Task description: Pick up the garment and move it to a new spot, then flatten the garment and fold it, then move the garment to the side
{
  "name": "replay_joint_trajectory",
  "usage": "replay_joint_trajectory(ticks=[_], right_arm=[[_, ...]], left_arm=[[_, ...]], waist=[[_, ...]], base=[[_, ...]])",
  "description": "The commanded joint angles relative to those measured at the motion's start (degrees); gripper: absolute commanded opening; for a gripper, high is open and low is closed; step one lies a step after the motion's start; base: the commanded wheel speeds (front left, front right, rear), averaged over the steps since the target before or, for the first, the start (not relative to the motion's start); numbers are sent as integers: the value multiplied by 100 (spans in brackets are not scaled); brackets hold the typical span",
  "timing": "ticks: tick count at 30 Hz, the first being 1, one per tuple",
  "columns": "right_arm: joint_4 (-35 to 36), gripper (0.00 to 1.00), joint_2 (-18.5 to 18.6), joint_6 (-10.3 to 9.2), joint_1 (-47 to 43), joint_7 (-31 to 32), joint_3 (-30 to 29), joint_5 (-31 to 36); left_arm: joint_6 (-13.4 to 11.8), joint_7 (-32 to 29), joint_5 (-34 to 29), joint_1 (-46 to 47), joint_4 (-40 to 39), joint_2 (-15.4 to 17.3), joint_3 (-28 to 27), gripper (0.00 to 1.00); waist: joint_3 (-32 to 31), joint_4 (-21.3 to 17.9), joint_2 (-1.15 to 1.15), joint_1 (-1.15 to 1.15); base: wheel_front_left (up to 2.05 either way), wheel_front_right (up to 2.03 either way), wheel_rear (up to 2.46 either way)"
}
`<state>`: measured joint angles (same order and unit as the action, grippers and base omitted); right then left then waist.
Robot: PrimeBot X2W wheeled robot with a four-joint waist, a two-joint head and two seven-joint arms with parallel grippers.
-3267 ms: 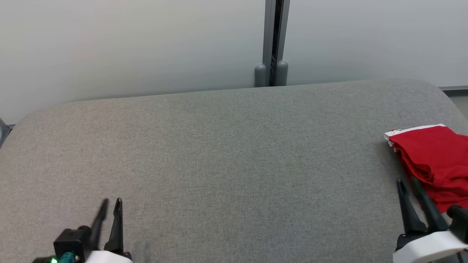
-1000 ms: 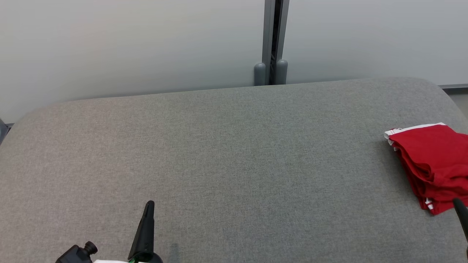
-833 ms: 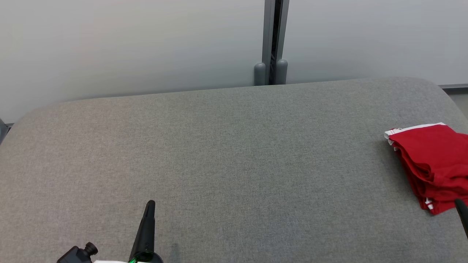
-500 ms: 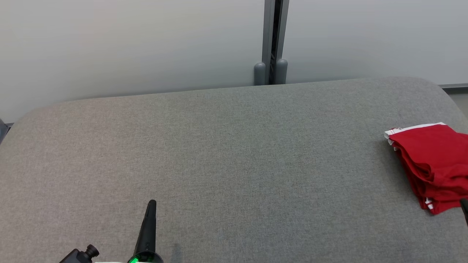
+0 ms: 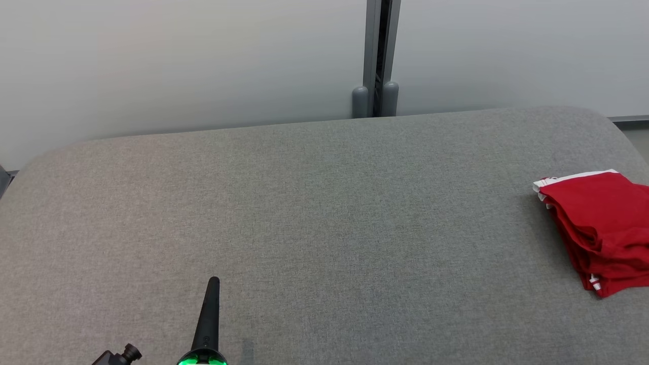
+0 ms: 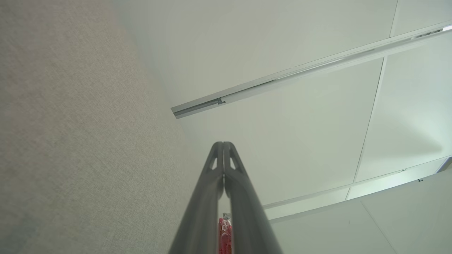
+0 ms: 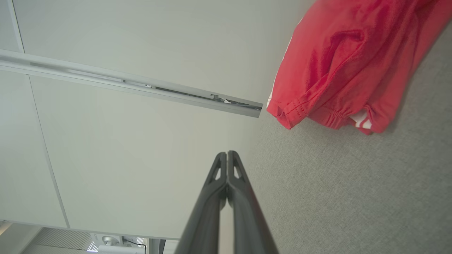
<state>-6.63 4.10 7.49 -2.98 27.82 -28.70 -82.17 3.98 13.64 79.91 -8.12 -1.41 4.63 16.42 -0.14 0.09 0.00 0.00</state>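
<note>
Red garment (image 5: 601, 228) is being noted at the far right of the table (image 5: 324, 213), near the right gripper (image 7: 227, 153) (closed, empty). The left gripper (image 5: 213, 282), likewise closed, is being held well apart.

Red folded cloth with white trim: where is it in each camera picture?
Head view: the red folded cloth garment with white trim lies at the right edge.
Left wrist view: a thin sliver of the garment, bottom middle.
Right wrist view: the garment is in the upper right corner.
Shared landmark: the grey metal strip between the pale wall panels.
</note>
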Motion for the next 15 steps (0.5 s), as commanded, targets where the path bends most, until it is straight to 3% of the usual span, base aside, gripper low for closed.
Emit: replay_joint_trajectory(ticks=[1, 15], right_arm=[[-1, 0, 21, 0, 65, 69, -60, -150], [-64, 0, 7, 0, 95, 322, -268, -717]], left_arm=[[61, 27, 134, -33, -48, -2, -6, 0], [193, 92, 602, -48, -65, -88, 27, 0]], waist=[[1, 0, 0, 0], [8, -3, 0, 0]], base=[[0, 0, 0], [0, 0, 0]])
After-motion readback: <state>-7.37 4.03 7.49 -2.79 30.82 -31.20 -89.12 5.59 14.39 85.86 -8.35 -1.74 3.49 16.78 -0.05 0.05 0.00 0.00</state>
